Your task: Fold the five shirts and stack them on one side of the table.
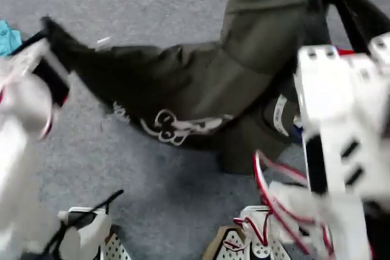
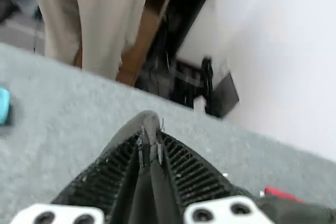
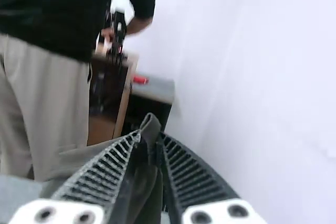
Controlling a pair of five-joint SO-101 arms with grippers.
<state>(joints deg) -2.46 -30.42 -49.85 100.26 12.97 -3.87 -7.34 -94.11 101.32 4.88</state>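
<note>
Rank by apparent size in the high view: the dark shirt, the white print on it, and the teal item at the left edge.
1. dark shirt
2. white print
3. teal item, cut off by the picture's edge, so its place is unsure.

A robotics lab or workroom is suggested: a grey-covered worktop (image 1: 177, 205) is set near a bare white wall (image 3: 262, 77), and a wooden rack (image 2: 148, 30) is packed with dark electronics (image 2: 181, 80).
</note>
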